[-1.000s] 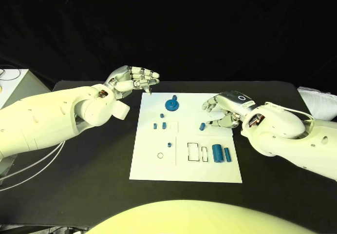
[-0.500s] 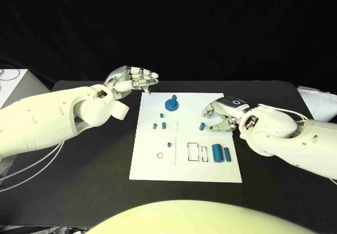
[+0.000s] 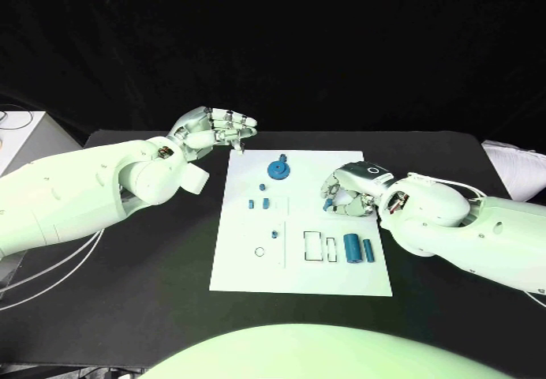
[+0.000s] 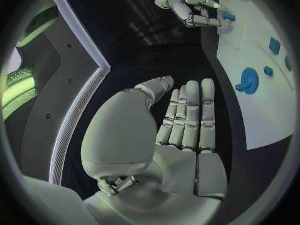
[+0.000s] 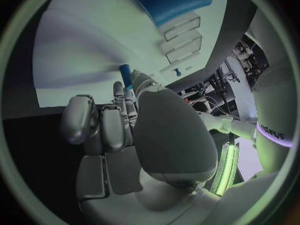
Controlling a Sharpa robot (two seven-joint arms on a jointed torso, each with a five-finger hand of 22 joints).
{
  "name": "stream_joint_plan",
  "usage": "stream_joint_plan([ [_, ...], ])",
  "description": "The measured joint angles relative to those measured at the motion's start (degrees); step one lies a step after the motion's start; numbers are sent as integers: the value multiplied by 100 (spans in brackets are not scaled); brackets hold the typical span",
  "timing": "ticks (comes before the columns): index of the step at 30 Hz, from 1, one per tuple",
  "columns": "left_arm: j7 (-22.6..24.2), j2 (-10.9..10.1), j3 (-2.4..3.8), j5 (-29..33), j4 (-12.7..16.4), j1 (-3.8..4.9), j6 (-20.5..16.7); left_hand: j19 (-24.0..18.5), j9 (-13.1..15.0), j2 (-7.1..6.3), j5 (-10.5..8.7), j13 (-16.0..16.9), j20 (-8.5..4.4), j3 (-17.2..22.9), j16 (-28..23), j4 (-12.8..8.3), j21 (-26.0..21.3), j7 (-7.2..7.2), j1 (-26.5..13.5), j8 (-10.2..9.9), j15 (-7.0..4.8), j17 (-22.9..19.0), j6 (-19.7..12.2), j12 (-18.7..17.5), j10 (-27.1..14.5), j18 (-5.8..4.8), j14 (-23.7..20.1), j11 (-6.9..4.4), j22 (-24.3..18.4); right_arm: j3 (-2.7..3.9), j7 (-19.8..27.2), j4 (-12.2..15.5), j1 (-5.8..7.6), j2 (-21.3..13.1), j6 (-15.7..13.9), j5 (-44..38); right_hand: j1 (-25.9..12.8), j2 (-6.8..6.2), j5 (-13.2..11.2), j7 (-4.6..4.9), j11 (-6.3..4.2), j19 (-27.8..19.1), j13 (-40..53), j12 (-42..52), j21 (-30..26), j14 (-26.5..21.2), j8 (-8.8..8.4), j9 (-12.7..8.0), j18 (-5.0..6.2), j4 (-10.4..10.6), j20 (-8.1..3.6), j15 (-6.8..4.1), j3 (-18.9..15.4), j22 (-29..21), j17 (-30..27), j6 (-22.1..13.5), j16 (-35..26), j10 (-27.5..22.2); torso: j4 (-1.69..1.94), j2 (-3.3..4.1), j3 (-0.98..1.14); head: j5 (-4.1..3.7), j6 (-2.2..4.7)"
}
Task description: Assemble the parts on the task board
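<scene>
Two hands flank the task board (image 3: 301, 272): the right hand (image 3: 347, 189) sits over its right edge, fingers closing around a small blue peg (image 3: 327, 204) still on the plate. The left hand (image 3: 214, 129) hovers off the board's far-left corner, fingers straight, close together, holding nothing.

Light falls from above and stays pooled on the task board (image 3: 301, 229), which reads bright against the near-black table (image 3: 136, 300); a dark backdrop swallows the rest. Both wrist views bend straight edges hard toward their rims. In the right wrist view the nearest blue part (image 5: 175, 2) is smeared and out of focus
</scene>
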Motion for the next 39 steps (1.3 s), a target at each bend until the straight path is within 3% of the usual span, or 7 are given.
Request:
stream_joint_plan([
  [5,-6,-6,0,0,4,0,1,0,0,0,0,0,0,0,0,0,0,0,0,21,0,0,0,0,-42,0,0,0,-6,-2,1,-15,-10,17,16,-5,-46,-46,-68,-69,-57,60,-2,-134,133,-15,88,26,0,-24,-20,-57,467,148,63,201,57,291,0,-2,-1,2,0],
  [9,-11,-10,0,1,5,0,1,0,0,0,0,0,0,0,0,0,0,0,0,21,0,0,0,0,-42,0,0,0,-6,0,0,-30,-12,31,27,-18,-83,-131,-132,-65,-91,60,3,-244,152,-17,119,50,0,-37,-20,-59,783,201,66,233,57,410,-3,-3,1,3,0],
  [21,-28,-13,0,1,9,0,3,0,1,0,0,1,0,0,0,0,0,20,0,21,0,1,-21,0,-41,0,0,0,-6,5,-20,-52,-38,76,17,-83,-144,-192,-136,-82,-87,81,6,-355,219,3,179,89,0,-114,-40,-79,1131,269,72,292,78,537,-6,-3,5,-7,0],
  [23,-31,-13,0,1,9,0,3,0,1,0,0,1,0,0,0,0,0,20,0,21,0,1,-21,0,-41,0,0,0,-6,5,-29,-49,-46,77,-13,-90,-177,-226,-132,-95,-101,104,7,-371,287,-16,221,103,-88,-146,-64,-99,1207,326,76,352,78,609,-5,-3,7,-7,0],
  [27,-37,-13,0,1,9,0,4,0,1,0,0,1,0,0,0,0,0,20,0,21,0,1,-20,0,-41,0,0,0,-5,-3,-67,-21,-66,69,-107,-91,-179,-229,-102,-118,-76,154,42,-401,422,-17,317,173,-89,-262,-90,-139,1397,466,140,430,117,672,-5,-3,6,-8,0],
  [34,-46,-12,0,2,8,0,6,0,1,0,0,1,0,0,0,0,0,20,0,21,0,1,-21,0,-41,0,0,0,-12,-5,-164,140,-78,-30,-296,-28,-176,-234,-18,-132,-40,183,49,-477,488,-17,397,186,-89,-413,-102,-139,1554,540,157,444,122,708,-5,-7,4,-7,0],
  [39,-52,-11,0,2,-2,1,8,0,2,0,0,1,0,0,0,0,0,20,0,21,0,1,-20,0,-41,1,0,0,-11,38,-209,315,12,-127,-440,48,-261,-241,-18,-133,-14,183,66,-510,520,-17,432,267,-89,-455,-101,-139,1595,554,170,443,145,734,-8,-13,1,-3,0],
])
